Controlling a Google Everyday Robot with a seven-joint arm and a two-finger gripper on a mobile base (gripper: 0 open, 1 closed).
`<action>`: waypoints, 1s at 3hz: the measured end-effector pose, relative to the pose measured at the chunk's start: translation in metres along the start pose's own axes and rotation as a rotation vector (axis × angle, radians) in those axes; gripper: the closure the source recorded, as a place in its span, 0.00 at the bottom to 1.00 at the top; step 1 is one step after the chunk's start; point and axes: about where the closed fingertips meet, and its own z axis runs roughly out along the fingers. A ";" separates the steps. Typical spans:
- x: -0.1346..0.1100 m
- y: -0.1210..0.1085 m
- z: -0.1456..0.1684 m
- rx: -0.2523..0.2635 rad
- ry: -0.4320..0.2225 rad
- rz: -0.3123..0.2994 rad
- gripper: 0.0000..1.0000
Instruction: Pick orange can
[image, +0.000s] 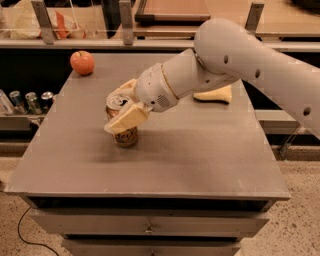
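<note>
The orange can stands upright on the grey table, left of centre, with its silvery pull-tab top showing. My gripper is at the can, on the end of the white arm reaching in from the right. One cream finger lies across the can's front upper side and the other sits behind its top. The fingers are still closing in on the can. The can's base still rests on the table.
A red-orange apple sits at the table's far left corner. A pale yellow object lies behind the arm, far right of centre. Small silvery cans stand on a lower shelf to the left. A railing runs behind the table.
</note>
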 end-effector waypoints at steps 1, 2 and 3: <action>-0.001 -0.004 -0.004 0.001 -0.005 -0.002 0.86; -0.013 -0.013 -0.024 0.019 -0.014 -0.015 1.00; -0.032 -0.022 -0.054 0.054 -0.013 -0.052 1.00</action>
